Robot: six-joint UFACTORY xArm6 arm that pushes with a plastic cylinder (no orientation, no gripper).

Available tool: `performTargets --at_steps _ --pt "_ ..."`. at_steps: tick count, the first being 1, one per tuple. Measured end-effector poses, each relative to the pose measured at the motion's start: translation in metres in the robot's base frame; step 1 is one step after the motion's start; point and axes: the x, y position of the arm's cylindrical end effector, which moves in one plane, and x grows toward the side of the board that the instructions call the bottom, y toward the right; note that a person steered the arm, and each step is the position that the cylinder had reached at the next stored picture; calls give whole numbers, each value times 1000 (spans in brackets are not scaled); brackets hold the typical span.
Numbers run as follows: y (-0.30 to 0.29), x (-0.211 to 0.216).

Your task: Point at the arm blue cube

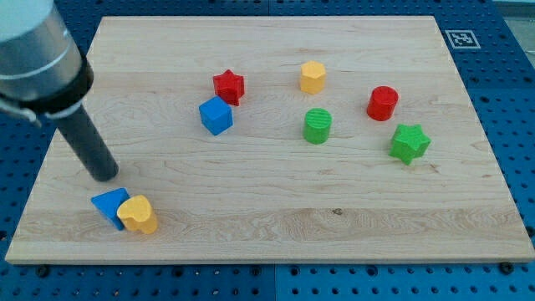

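Wood, pale and finely grained, makes up the rectangular board (276,209) that fills most of the frame over a blue perforated surface (510,100), and the grey-and-black arm (42,58), cut off at the upper left corner, slants down to a dark rod whose tip (104,176) rests on the board at lower left, grasping nothing. Just below it, a blue triangular block (109,203) touches a yellow heart-shaped block (138,215) that partly hides it. Smooth matte blocks dot the upper half: the blue cube (216,114), well apart from the tip, left of centre, beside a red star (228,85), then a yellow hexagonal block (313,76), green cylinder (318,125), red cylinder (383,103) and green star (409,143).
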Motion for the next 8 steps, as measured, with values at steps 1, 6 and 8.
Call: performTargets --at_steps 1,6,8 --pt "36 -25" --pt "207 -1" --pt "216 -71"
